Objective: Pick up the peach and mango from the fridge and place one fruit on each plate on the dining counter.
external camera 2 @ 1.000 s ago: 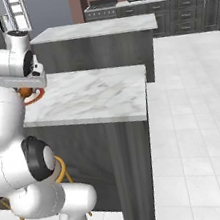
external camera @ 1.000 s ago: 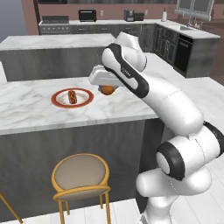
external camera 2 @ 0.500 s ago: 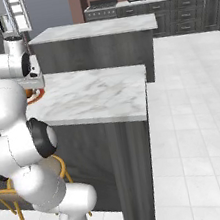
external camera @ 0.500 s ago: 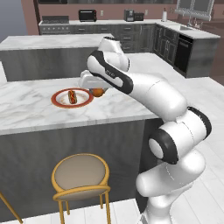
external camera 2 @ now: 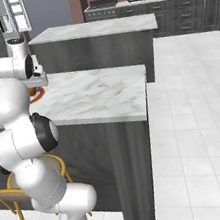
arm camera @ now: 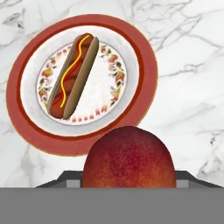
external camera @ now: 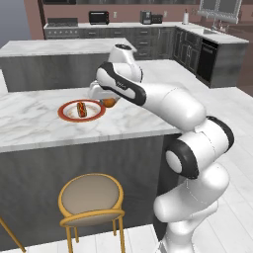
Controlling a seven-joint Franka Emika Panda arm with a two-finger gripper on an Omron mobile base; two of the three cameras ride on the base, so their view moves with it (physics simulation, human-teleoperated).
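1. I see the marble worktop (external camera: 44,126) stretching across my left base view, with a gold-legged stool (external camera: 91,197) in front of it.
2. The red-rimmed plate (arm camera: 144,87) lies flat on the worktop; a hot dog (arm camera: 72,76) rests on its patterned white centre.
3. The claw (external camera: 107,100) hangs over the worktop just beside the plate's edge, pinching the peach (arm camera: 127,157).
4. In my hand view the peach, red with yellow speckles, sits between the fingers and overlaps the plate's near rim; whether it touches the plate I cannot tell.
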